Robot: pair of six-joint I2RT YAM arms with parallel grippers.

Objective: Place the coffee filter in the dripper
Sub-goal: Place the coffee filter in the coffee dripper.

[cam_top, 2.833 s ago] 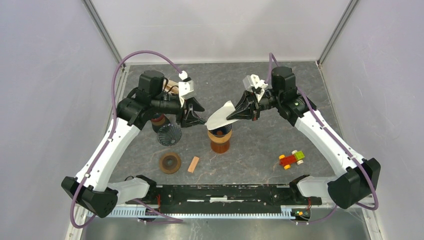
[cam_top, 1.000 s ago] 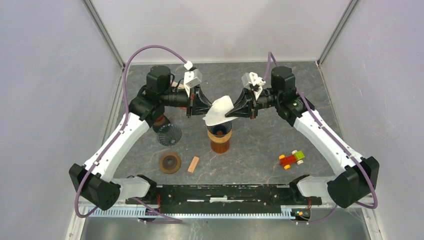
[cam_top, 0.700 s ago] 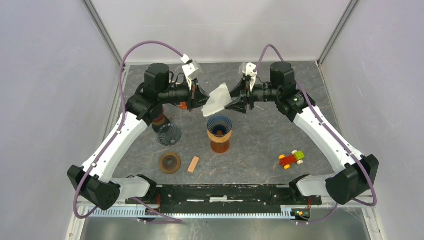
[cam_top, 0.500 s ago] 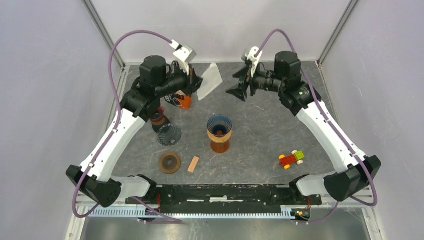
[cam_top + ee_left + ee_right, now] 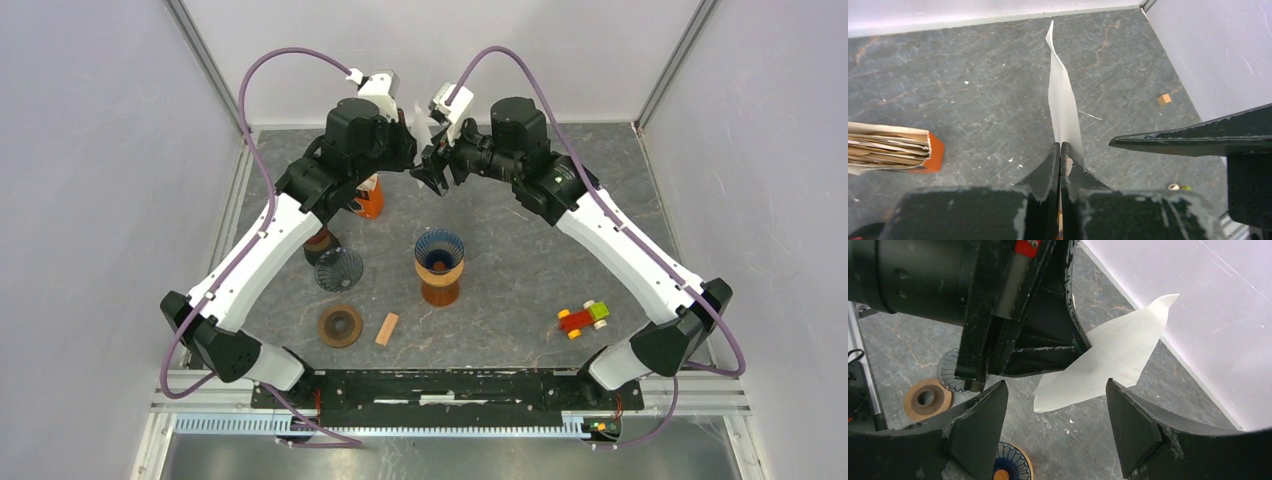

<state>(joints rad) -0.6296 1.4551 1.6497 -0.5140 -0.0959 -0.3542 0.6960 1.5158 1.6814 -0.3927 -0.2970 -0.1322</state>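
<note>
**Filter held in the left fingers, away from the dripper**

The filter (image 5: 1062, 105) is gripped by the left fingers (image 5: 1060, 150), which are closed tight on its near edge. In the left wrist view it is seen edge-on, as a thin white sheet that rises from the fingers and points toward the far wall. In the right wrist view its flat, fan-like side is shown, with one corner curled at the top.

The right fingers (image 5: 1133, 425) are spread wide open and nothing is held by them. In the right wrist view the filter is seen between them, but it is not touched by either one. In the left wrist view one right finger is seen coming in from the right, just beside the filter.

In the top view both wrists are raised close together over the far part of the tabletop (image 5: 520, 270). The filter itself can be made out there, as a pale white sheet between the two grippers.

The dripper (image 5: 440, 248), a blue ribbed cone, stands upright on a brown base (image 5: 440, 288) near the middle of the tabletop. It is nearer than both pairs of fingers and well apart from the filter.

A dark ribbed cone (image 5: 338, 268) is placed left of the dripper. A brown ring (image 5: 340, 325) and a wooden block (image 5: 387, 328) lie nearer, side by side. A toy car (image 5: 584, 317) lies at the near right. An orange holder (image 5: 368, 197) with a stack of paper is found at the far left, partly under the left arm.
</note>
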